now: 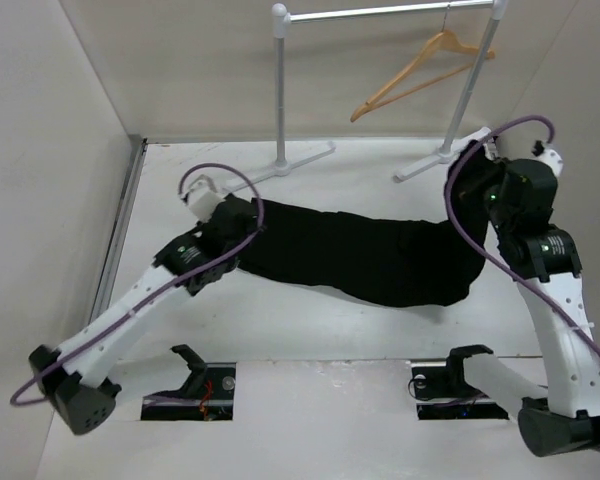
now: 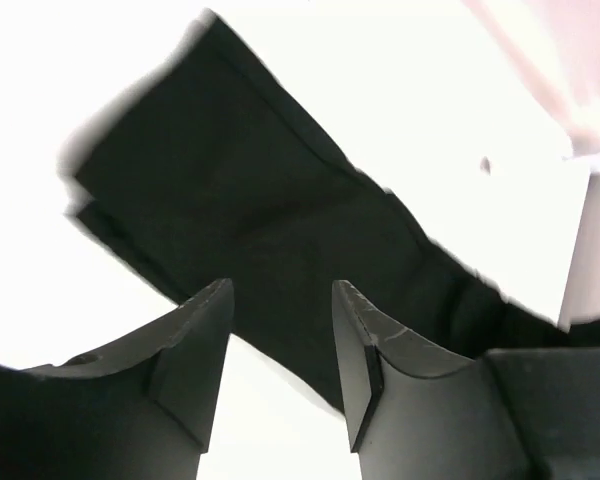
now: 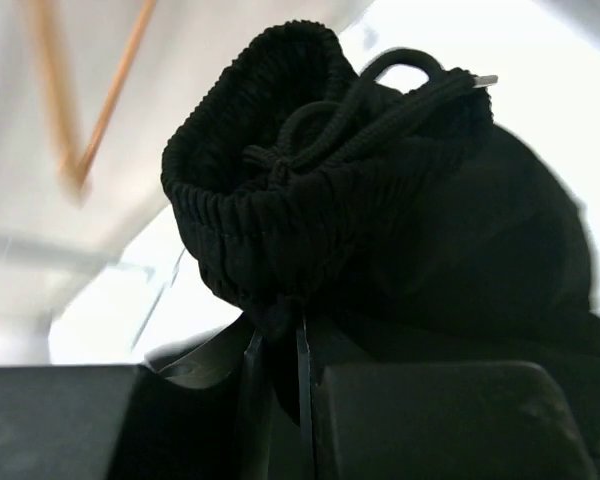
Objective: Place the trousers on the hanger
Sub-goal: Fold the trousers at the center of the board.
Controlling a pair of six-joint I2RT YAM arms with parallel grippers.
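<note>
The black trousers [image 1: 365, 255] lie stretched across the table from left to right. My right gripper [image 1: 490, 190] is shut on their bunched elastic waistband [image 3: 280, 190] at the right end, with the drawstring showing on top; the jaws [image 3: 278, 340] pinch the fabric. My left gripper [image 1: 242, 228] is open over the leg ends at the left; its fingers [image 2: 375, 340] stand apart well above the black cloth [image 2: 240, 220], holding nothing. The wooden hanger [image 1: 420, 72] hangs from the rail at the back right, above and behind my right gripper; it also shows blurred in the right wrist view [image 3: 80, 120].
The grey metal clothes rail [image 1: 380, 12] stands at the back on two posts with flat feet [image 1: 305, 158] on the table. White walls close in the left, back and right. My arm bases sit at the near edge.
</note>
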